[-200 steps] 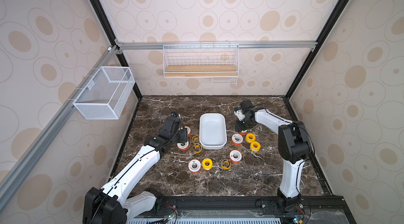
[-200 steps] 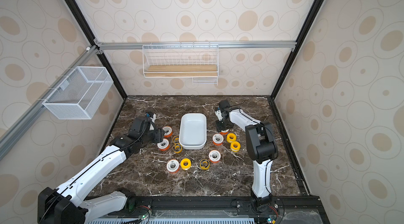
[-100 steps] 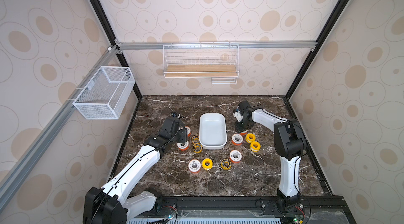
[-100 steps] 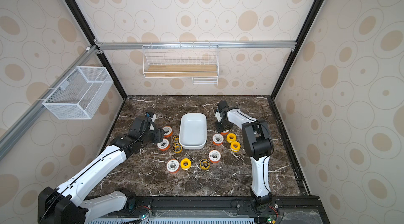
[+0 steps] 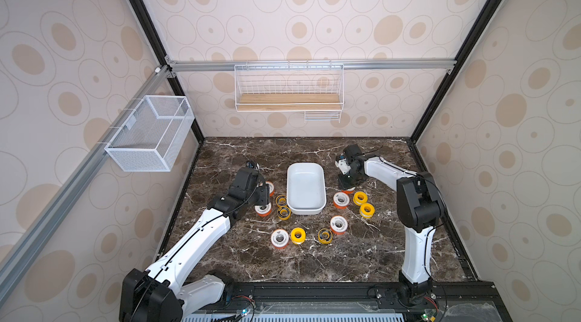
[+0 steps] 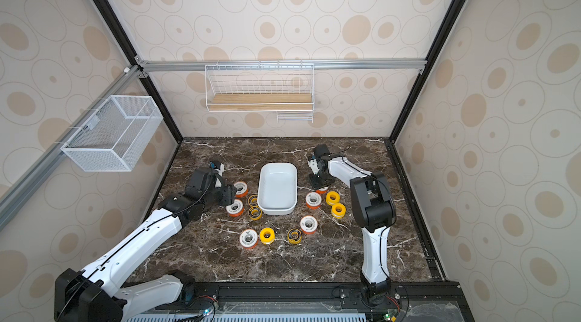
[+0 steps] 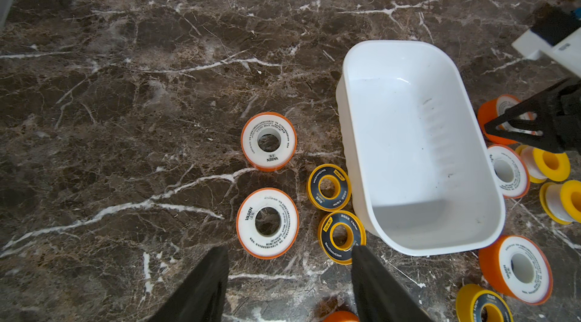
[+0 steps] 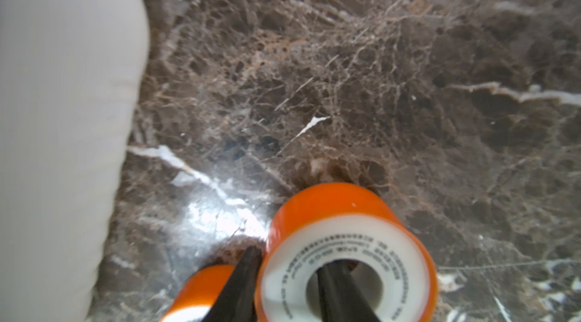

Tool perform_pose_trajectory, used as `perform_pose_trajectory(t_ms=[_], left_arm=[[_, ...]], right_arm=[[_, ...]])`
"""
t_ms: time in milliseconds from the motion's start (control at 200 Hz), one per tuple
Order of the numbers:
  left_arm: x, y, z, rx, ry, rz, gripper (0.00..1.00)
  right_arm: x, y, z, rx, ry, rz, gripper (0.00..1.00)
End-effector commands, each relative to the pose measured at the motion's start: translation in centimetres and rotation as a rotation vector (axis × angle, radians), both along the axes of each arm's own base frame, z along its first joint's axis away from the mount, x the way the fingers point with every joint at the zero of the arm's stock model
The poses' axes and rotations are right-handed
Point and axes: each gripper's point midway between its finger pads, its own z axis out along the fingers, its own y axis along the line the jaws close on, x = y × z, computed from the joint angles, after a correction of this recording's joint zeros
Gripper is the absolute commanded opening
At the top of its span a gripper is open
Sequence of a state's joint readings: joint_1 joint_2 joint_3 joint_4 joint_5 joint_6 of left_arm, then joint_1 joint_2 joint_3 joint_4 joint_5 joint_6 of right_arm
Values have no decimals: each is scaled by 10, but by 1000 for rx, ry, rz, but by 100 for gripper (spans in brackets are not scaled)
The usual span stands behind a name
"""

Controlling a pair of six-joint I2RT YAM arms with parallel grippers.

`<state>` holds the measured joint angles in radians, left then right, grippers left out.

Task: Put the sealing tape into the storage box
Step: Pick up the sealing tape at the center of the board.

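Clerk: Marble desk (image 5: 314, 273), dark brown, white-veined, glossy. Item one?

Checker: Storage box (image 5: 305, 185), white, centre of desk, empty. Item two: sealing tape (image 5: 298, 235), twelve spools, all outside the box, on the desk to both sides and in front of it.

Clerk: Hands?

Checker: Right hand (image 8: 290, 259): pinching the wall of an orange spool (image 8: 333, 210) just beside the box, one finger in the core, one outside. Left hand (image 7: 288, 249): jaws apart, holding nothing, over a second orange spool (image 7: 267, 223) on the box's opposite side.

Clerk: Hazards?

Checker: Judged, not seen. A pinch on one thin wall may let the spool swing or slip on the lift. The neighbouring orange spool (image 8: 201, 286) sits against the outer finger and could be dragged along. The box wall is close, so a low carry could knock the rim and shift the light tub. Polished stone gives little friction, so a dropped spool may roll.

Clerk: Surroundings?

Checker: Walls papered cream with tan ovals, black corner posts, aluminium rail. White mesh basket (image 5: 151, 135) on the side wall. Wire rack with wooden board (image 5: 288, 102) on the back wall. Neither holds tape.
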<state>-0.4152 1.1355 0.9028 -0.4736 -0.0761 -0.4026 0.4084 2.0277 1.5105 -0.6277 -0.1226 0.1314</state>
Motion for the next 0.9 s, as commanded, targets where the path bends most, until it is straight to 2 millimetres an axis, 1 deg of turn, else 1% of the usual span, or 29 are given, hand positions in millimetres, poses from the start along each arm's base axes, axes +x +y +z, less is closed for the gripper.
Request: perform_pose_trajectory(t_ms=[0, 90, 275, 371, 446, 606, 711, 806, 896], left_arm=[[0, 4, 0, 26, 4, 0, 66], [0, 3, 1, 25, 3, -1, 66], [0, 2, 1, 20, 3, -5, 66], [0, 2, 1, 21, 3, -5, 66], [0, 2, 1, 20, 3, -5, 66], [-1, 3, 1, 20, 2, -4, 66], [-1, 2, 2, 20, 1, -6, 66], [-1, 2, 0, 20, 7, -7, 66], [-1, 2, 0, 20, 6, -6, 66]], right_arm=[[3, 10, 43, 140, -72, -8, 34], [2, 15, 62, 214, -99, 2, 34], [-6, 41, 100, 385, -145, 92, 34], [-10, 55, 116, 473, -163, 143, 34], [-12, 65, 123, 502, -174, 185, 34], [-21, 87, 127, 520, -176, 277, 34], [-26, 101, 125, 513, -170, 326, 34], [-29, 112, 120, 490, -165, 362, 34], [-29, 119, 112, 459, -153, 375, 34]])
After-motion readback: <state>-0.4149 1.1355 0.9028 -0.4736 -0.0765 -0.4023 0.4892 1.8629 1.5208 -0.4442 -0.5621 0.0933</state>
